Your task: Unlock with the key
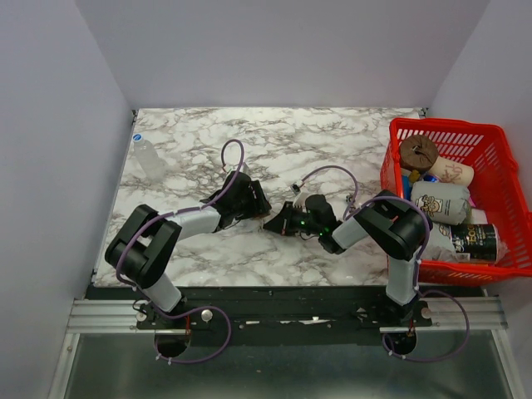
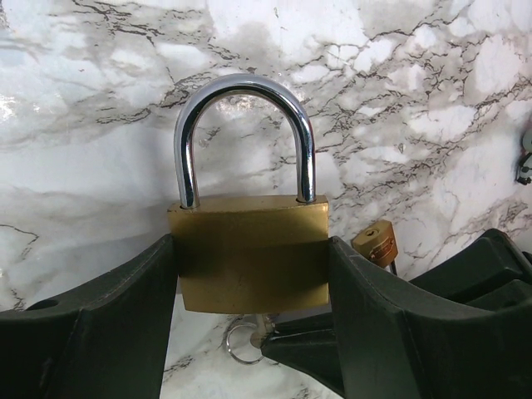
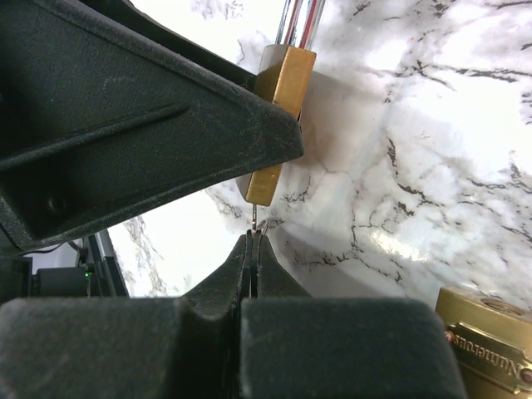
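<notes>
From above, I see my left gripper (image 1: 259,208) and right gripper (image 1: 291,220) meet mid-bench, nearer the near edge. A red basket (image 1: 440,123) sits at the right edge. Left wrist: the fingers (image 2: 108,332) pinch a brass padlock (image 2: 249,253) by its sides, shackle seated, key (image 2: 264,326) at its underside. Right wrist: those fingers (image 3: 224,283) are pressed together, apparently on that key's bow.

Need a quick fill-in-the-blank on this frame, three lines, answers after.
The left gripper clamps a padlock whose shackle is ____.
The right gripper pinches the key at the padlock's end ____ the shackle.
The plastic basket is coloured ____.
Answers: closed; opposite; red.
</notes>
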Controlling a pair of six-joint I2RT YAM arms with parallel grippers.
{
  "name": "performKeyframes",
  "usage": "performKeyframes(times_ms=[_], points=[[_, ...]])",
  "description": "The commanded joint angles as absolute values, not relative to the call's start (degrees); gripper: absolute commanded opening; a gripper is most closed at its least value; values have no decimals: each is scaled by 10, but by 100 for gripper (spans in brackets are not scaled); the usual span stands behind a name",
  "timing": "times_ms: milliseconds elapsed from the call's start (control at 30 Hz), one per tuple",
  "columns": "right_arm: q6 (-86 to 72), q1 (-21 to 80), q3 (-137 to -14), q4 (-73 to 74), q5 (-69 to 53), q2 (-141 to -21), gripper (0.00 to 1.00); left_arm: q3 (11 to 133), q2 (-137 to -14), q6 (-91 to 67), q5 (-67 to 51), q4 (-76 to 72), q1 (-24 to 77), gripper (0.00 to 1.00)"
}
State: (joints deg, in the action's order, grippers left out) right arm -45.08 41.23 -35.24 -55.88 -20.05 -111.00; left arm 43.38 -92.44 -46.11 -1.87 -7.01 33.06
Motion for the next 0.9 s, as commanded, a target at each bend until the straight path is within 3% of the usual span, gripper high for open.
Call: performKeyframes(times_ms=[0,867], points=[[-422,396,-397,-659,-103,-1117,1,419,-939,-485,-91,-40,356,0],[-458,386,-432,-672,-58,-1137,1,412,-927,-493,-94,-47,362,0]])
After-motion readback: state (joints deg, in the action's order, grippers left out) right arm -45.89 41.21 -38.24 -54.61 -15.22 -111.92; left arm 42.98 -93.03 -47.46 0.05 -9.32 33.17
